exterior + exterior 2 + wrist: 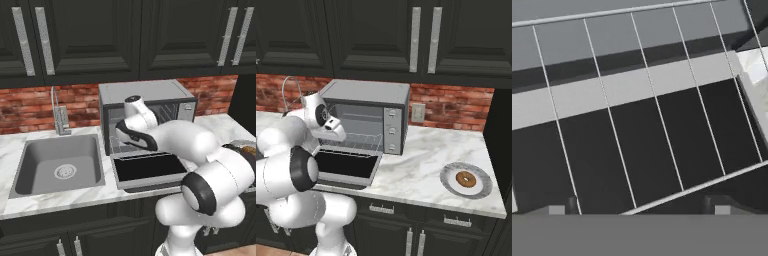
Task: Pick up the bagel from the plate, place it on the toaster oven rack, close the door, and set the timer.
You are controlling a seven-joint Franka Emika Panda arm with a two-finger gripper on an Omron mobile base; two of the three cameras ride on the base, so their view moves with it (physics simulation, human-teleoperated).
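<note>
The toaster oven (366,117) stands on the counter (421,165) against the brick wall, its door (346,167) folded down flat in front and the wire rack (637,125) drawn out over the door. The gripper (639,207) hovers just above that rack, fingers spread wide and empty. Well to the oven's right, the bagel (465,179) lies on the plate (448,175).

Glossy white rounded arm (200,150), dark bands at joints, bulbous links, two small dark fingertips (562,207)
</note>
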